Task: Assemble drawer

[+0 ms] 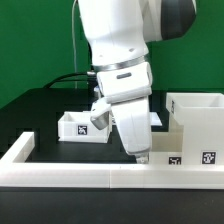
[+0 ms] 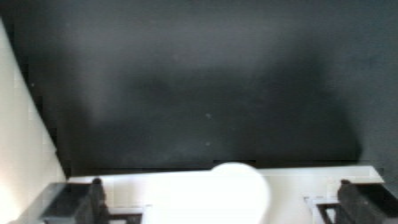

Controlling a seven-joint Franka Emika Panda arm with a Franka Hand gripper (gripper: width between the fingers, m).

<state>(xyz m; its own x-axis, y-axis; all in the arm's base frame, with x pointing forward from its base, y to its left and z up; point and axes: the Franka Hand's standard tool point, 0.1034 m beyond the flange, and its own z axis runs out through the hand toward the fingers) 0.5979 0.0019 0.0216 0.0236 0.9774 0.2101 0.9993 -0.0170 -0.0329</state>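
The gripper [image 1: 141, 150] hangs with its fingers spread wide and holds nothing; a white rounded part [image 2: 238, 182] shows between them. The small drawer tray [image 1: 84, 125] sits on the counter [image 1: 40, 108], at the exterior view's left of the arm. It looks rigid, light and smooth, so pinch one thin side wall.

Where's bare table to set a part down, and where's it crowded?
Bare black table lies between the small box and the white border wall, at its side and front. Crowded: the gripper hangs close beside the big box.
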